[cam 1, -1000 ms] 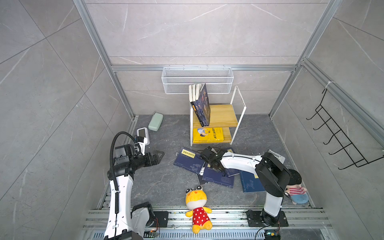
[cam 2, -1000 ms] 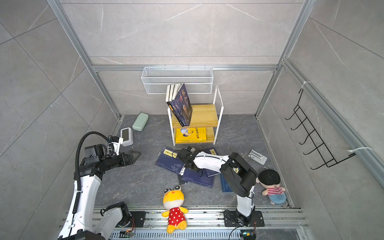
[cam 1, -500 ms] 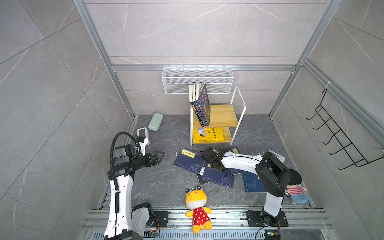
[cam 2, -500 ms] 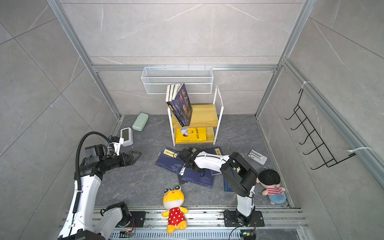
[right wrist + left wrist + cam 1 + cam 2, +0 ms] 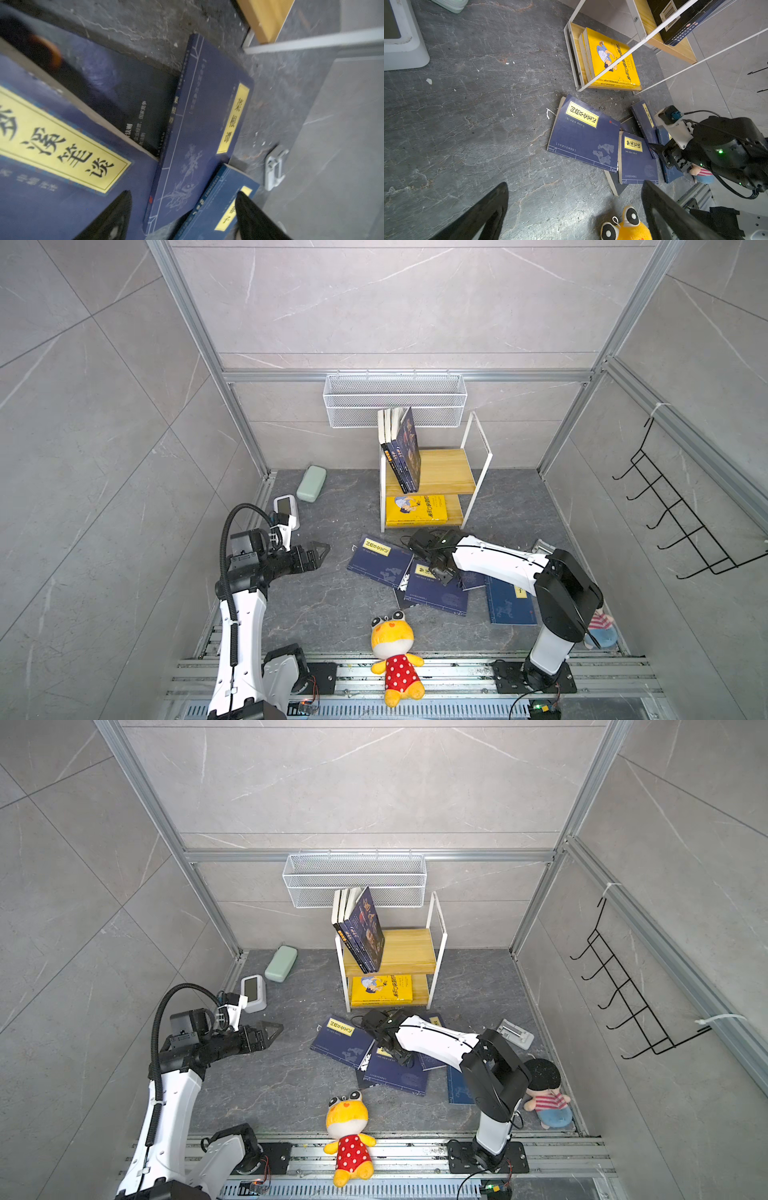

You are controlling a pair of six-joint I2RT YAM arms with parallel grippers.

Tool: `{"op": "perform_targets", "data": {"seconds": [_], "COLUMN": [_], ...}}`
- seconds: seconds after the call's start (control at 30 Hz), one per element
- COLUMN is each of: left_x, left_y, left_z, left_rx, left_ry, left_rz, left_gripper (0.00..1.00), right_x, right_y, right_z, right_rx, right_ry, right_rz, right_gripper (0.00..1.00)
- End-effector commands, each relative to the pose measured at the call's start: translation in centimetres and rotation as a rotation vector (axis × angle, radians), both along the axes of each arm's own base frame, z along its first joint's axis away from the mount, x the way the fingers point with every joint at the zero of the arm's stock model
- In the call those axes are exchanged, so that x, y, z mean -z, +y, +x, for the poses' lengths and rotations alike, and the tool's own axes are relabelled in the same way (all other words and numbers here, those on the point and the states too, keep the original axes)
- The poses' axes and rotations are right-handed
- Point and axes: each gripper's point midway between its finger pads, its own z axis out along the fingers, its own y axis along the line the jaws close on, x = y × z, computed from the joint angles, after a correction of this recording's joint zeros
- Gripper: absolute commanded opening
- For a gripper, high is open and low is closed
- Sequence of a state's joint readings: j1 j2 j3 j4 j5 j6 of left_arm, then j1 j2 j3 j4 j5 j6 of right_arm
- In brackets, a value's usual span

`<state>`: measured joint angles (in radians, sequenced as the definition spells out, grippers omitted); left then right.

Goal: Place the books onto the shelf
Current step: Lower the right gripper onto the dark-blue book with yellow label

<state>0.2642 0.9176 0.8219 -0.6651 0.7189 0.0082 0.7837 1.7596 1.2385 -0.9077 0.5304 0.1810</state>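
Several navy books lie scattered on the floor in front of the shelf (image 5: 440, 472): one with a yellow label (image 5: 380, 562), a second (image 5: 436, 593) and a third (image 5: 509, 601). Dark books (image 5: 401, 452) lean on the shelf's top board, and a yellow book (image 5: 415, 508) lies flat on the lower one. My right gripper (image 5: 442, 574) (image 5: 182, 193) is open low over the pile, its fingers astride a thin navy book (image 5: 199, 128) with a plant drawing. My left gripper (image 5: 322, 549) (image 5: 575, 184) hovers open over bare floor, left of the books.
A yellow plush frog (image 5: 392, 651) lies at the front edge and a black-haired doll (image 5: 544, 1085) by the right arm's base. A green case (image 5: 311, 488) and a white clock (image 5: 286, 508) sit at the back left. A wire basket (image 5: 395, 400) hangs above the shelf, and a white clip (image 5: 515, 1033) lies at the right.
My right gripper was shut over the book pile half a second ago and has opened. The left arm has not moved.
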Motion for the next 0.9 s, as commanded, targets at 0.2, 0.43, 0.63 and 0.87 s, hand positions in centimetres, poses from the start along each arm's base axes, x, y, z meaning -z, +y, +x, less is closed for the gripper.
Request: {"op": "perform_targets", "data": {"seconds": [0.2, 0.43, 0.63, 0.87], "left_x": [-1.0, -0.9, -0.8, -0.7], "left_y": [-0.2, -0.2, -0.1, -0.1], "left_z": [0.1, -0.2, 0.0, 0.0], "left_rx": [0.006, 0.009, 0.002, 0.000], "left_ry": [-0.036, -0.033, -0.026, -0.023], "left_rz": [-0.032, -0.026, -0.041, -0.046], "left_gripper": [1.00, 1.00, 1.00, 1.00], "right_x": [0.7, 3.5, 7.0, 10.0], "right_y": [3.5, 0.6, -0.9, -1.4], "right_z": [4.3, 6.4, 5.8, 5.1], "right_rx": [0.249, 0.379, 0.469, 0.540], "right_ry": [-0.153, -0.139, -0.059, -0.026], "right_rz": [0.423, 0.446, 0.505, 0.536], "right_gripper": [0.99, 0.99, 0.96, 0.88]}}
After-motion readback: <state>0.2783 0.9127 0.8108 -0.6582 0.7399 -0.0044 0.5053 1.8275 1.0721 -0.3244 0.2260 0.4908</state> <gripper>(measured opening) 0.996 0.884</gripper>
